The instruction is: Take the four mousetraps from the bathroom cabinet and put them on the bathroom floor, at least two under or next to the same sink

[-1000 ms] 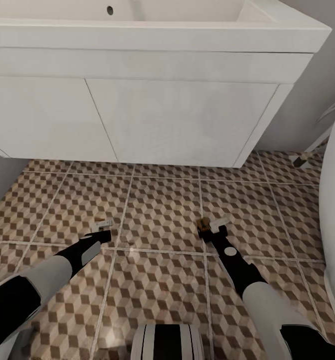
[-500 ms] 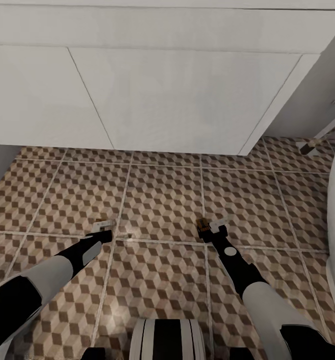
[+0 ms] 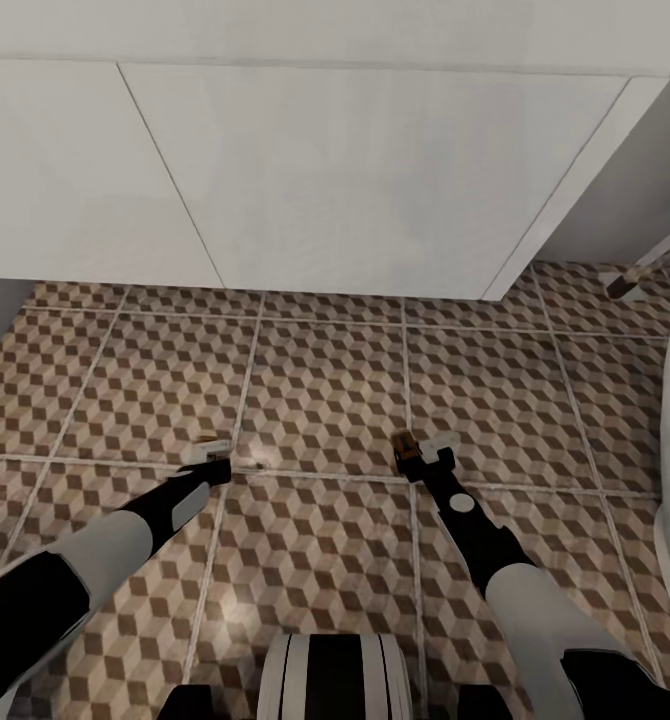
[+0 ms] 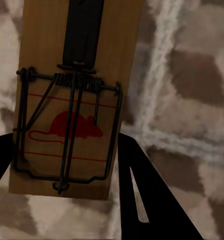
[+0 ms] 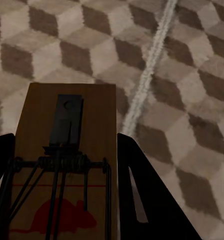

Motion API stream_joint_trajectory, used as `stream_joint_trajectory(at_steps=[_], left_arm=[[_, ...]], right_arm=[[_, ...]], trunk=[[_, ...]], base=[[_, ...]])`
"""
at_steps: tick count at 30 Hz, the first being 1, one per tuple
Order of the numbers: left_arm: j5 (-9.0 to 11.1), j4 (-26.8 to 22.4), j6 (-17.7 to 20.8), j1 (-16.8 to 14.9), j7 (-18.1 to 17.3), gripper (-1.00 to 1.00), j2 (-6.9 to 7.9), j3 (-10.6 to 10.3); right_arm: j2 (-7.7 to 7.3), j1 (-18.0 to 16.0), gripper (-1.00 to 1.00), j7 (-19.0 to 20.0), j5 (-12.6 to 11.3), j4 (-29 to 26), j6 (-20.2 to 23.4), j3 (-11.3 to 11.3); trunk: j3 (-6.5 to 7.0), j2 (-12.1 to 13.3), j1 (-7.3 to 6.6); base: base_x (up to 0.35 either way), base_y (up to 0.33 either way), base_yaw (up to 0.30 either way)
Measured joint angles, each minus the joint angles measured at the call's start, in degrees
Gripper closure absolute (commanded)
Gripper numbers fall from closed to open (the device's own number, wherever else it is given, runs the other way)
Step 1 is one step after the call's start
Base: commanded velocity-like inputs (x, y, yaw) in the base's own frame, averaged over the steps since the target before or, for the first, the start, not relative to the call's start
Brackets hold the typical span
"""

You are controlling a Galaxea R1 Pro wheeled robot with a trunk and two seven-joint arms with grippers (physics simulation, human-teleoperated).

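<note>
Holding one mousetrap (image 4: 66,95) each, the left gripper (image 3: 213,462) and right gripper (image 3: 422,462) pinch low over the bathroom floor (image 3: 325,400); probably for setting down near the bathroom sink (image 3: 355,170).

Head cam looks steeply down at bathroom floor (image 3: 325,400) below sink (image 3: 325,150). Both wrist cams sit v. close over same tiles, each w/ mousetrap (image 4: 71,100) filling foreground.
</note>
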Motion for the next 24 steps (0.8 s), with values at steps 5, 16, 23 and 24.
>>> stream_joint_trajectory(at_steps=[5, 16, 23, 24], left_arm=[[-0.54, -1.97, 0.50, -0.35, 0.22, 1.00, -1.52, 0.20], [-2.74, 0.71, 8.73, -11.78, 0.36, 1.00, -2.25, 0.55], [-2.61, 1.06, 8.54, -12.73, -0.64, 1.00, -2.22, 0.14], [-2.61, 1.09, 8.55, -12.73, -0.65, 1.00, -2.21, 0.14]], right_arm=[[0.17, -0.43, 1.00, -0.07, 0.08, 0.11, -1.40, -0.04], [0.26, -7.40, 1.00, 0.06, -0.06, 0.98, 9.39, -0.15], [0.13, -7.74, 1.00, 0.59, 0.04, 0.68, 3.73, 0.14], [0.13, -7.74, 1.00, 0.59, 0.02, 0.46, 3.57, 0.12]], trunk=[[-0.02, 0.00, 0.00], [-0.02, 0.00, 0.00], [-0.02, 0.00, 0.00], [-0.02, 0.00, 0.00]], base=[[0.000, 0.000, 0.000], [0.000, 0.000, 0.000], [0.000, 0.000, 0.000], [0.000, 0.000, 0.000]])
